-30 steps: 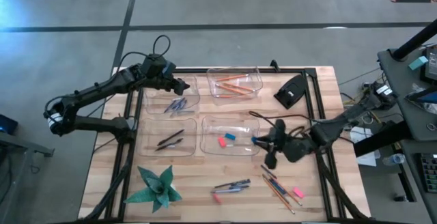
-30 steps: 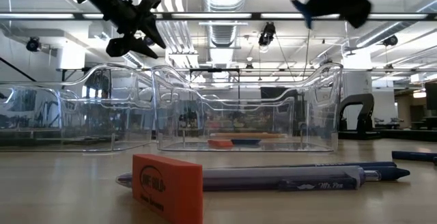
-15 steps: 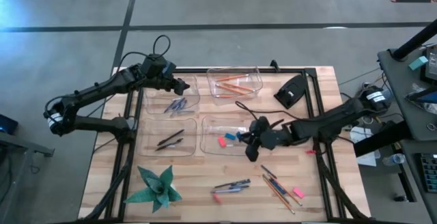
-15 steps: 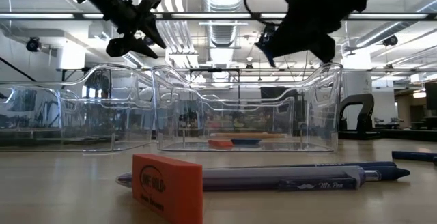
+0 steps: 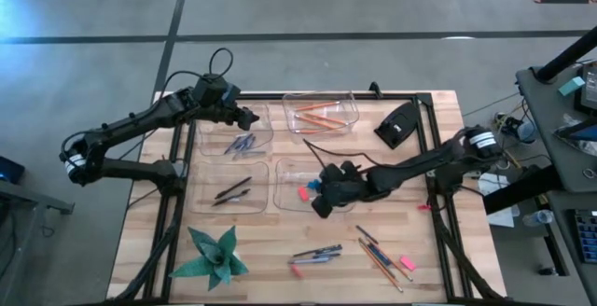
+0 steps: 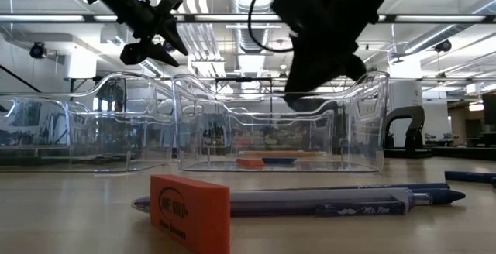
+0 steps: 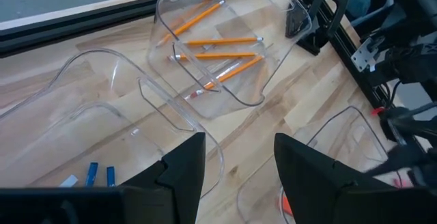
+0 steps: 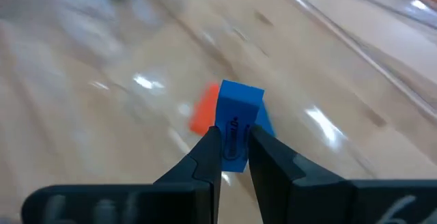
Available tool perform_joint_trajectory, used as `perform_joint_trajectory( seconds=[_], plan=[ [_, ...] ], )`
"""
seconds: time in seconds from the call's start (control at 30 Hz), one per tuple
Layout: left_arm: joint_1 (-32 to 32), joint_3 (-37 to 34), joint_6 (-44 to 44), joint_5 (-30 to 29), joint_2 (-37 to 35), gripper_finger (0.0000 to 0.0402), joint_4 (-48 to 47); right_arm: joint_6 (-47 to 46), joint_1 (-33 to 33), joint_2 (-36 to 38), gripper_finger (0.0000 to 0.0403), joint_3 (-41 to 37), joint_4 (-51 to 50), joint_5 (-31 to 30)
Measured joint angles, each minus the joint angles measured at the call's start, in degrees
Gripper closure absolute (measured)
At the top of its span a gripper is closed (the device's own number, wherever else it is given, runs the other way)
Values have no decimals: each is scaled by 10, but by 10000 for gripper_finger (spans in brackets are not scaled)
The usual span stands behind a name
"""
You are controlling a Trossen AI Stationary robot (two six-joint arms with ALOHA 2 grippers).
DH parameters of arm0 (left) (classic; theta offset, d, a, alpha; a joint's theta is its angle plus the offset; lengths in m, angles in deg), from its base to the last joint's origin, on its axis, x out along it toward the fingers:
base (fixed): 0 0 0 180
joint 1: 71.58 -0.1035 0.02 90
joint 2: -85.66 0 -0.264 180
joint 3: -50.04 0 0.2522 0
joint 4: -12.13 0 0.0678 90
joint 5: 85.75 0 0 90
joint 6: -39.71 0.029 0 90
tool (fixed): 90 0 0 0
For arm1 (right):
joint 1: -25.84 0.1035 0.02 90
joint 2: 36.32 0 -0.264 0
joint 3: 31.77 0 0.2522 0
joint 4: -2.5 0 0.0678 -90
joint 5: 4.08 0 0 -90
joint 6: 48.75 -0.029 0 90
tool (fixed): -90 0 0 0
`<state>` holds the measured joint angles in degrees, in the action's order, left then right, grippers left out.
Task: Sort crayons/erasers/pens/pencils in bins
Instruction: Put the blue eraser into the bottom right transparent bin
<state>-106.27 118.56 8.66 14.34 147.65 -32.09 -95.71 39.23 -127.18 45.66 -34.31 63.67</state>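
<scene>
My right gripper [image 5: 322, 201] hangs over the near-right bin [image 5: 289, 168], shut on a blue eraser [image 8: 237, 118]. Below it, on the bin's floor, lie a pink eraser [image 5: 303, 193] and a blue eraser [image 5: 313, 186]. My left gripper [image 7: 235, 176] stands open and holds nothing, above the far-left bin [image 5: 264, 110], where blue crayons [image 5: 241, 143] lie. Orange pencils [image 5: 319, 116] lie in the far-right bin [image 5: 353, 101], dark pens [image 5: 232, 190] in the near-left bin [image 5: 207, 168]. In the low view my right gripper [image 6: 298, 91] shows above the bin's wall. My right gripper pinches the blue eraser between its two fingers [image 8: 205, 152], on the eraser's two broad sides near one end [image 8: 233, 142]. The other end sticks out past the fingertips. The fingers slant down from the table's right. The eraser is lifted clear of the bin's floor.
Loose on the near table lie pens [image 5: 315, 253], a pink eraser [image 5: 297, 271], pencils [image 5: 382, 261] and another pink eraser [image 5: 407, 263]. A green leafy plant [image 5: 216, 255] sits at the near left. A black object [image 5: 399, 124] stands at the far right.
My right gripper has gone toward the table's left edge and down, rolling as it went. It carries the blue eraser from the near-right bin's right rim to above the bin's inside, and has stayed shut on it.
</scene>
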Motion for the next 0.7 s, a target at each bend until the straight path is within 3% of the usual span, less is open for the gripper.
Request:
perform_joint_trajectory(
  seconds=[0.13, 0.33, 0.7],
  plan=[
    [0, 0, 1, 0, 0, 240, 0, -4, -11, -40, 349, 38, -61, 29],
    [0, -1, 2, 0, 0, 240, 0, 3, -24, -91, 349, 73, -64, 60],
    [0, -9, 2, 0, 0, 240, -1, 21, -30, -124, 349, 107, -68, 61]
  ],
)
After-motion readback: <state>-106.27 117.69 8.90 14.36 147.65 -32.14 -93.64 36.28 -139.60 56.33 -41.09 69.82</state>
